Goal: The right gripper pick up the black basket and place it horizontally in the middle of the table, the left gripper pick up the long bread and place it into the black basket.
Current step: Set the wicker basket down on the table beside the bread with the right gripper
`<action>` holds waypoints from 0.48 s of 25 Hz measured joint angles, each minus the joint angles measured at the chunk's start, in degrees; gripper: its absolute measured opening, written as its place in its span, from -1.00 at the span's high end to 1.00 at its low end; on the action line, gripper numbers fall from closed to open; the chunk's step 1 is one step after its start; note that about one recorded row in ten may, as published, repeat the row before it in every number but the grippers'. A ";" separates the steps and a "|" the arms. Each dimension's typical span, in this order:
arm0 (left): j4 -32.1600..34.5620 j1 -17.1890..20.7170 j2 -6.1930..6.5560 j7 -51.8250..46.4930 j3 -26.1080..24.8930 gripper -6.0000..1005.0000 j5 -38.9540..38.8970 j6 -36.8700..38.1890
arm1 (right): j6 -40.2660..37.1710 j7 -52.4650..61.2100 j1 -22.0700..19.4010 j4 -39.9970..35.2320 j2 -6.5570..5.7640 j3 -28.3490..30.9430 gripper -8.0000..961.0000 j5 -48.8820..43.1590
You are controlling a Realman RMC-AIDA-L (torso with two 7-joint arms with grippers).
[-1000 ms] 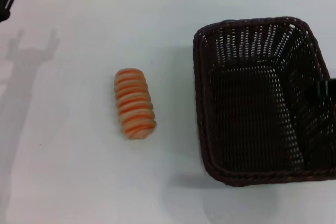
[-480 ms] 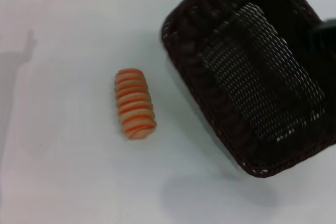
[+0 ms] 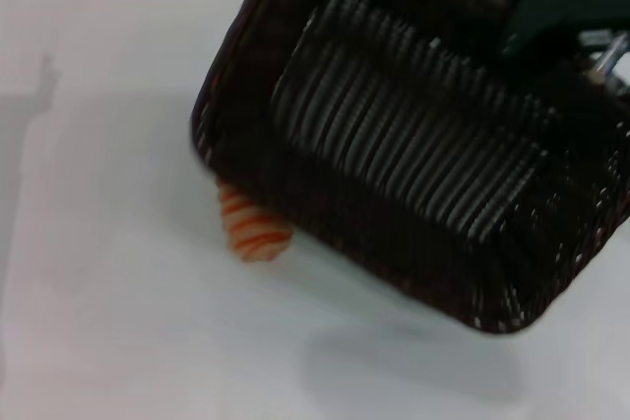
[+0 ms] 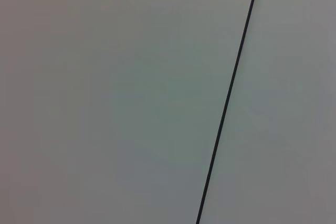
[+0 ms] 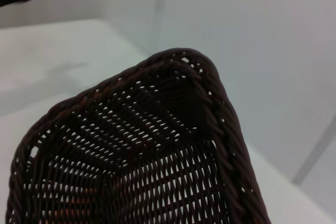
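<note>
**Basket aloft and turning — set it down clear of the loaf**

The broad, plain white table [image 3: 108, 322] fills the head view. Over its centre and right hangs the large, dark brown-black woven wicker basket [image 3: 413, 145], tilted and skewed, its shadow on the surface at lower centre showing it is off the table. Its lower-left corner hides most of the small oblong loaf of long bread [image 3: 254, 228] with orange and cream stripes; only the near end shows, at centre left. The black two-finger right gripper [image 3: 566, 2] sits at the upper right, clenched on the basket's far rim as best I can judge.

To do this step well, level the basket, square its long side across the frame, and lower it beside the bread — not onto it. The left gripper is out of sight; its wrist camera shows only a pale panel with a dark seam.
</note>
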 joint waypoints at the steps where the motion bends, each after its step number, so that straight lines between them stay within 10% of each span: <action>1: -1.17 0.17 -0.01 0.00 -0.29 -0.73 -0.12 -0.13 | 3.71 -1.82 2.70 1.20 -0.01 0.23 0.68 1.83; 12: -1.61 -0.36 -0.52 -0.41 -3.30 -0.73 -0.12 -0.20 | 17.10 -3.99 12.74 7.63 -0.32 -0.18 0.68 9.85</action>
